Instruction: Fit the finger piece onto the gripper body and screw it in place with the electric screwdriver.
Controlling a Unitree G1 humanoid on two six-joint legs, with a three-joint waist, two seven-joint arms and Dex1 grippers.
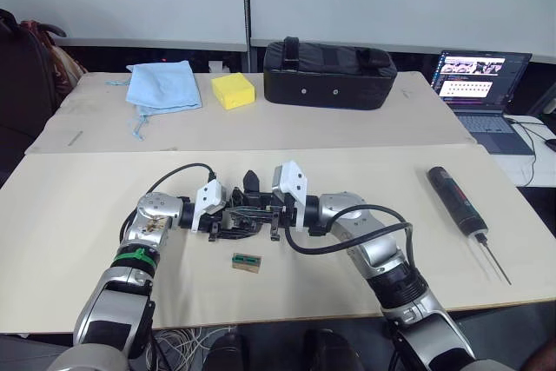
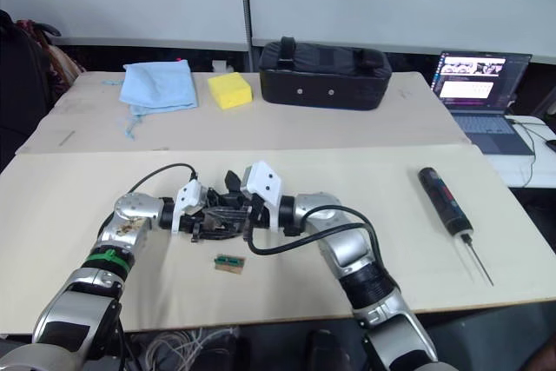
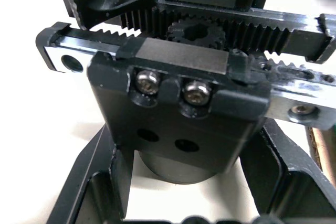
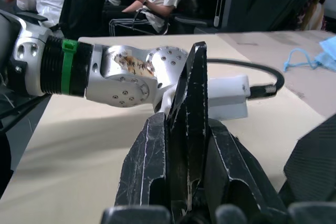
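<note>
right tool (image 4: 184, 182) pinching finger piece (image 4: 190, 124), beside gripper body (image 1: 248, 215)

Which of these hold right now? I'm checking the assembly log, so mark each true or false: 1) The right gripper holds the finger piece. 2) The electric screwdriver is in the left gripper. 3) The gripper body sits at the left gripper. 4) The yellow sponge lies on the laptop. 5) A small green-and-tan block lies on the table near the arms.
1) True: the right gripper is shut on the finger piece.
2) False: the electric screwdriver lies on the table, off to the right.
3) True: the gripper body is held by the left gripper.
4) False: the yellow sponge lies on the far table beside the blue cloth.
5) True: the small green-and-tan block.
</note>
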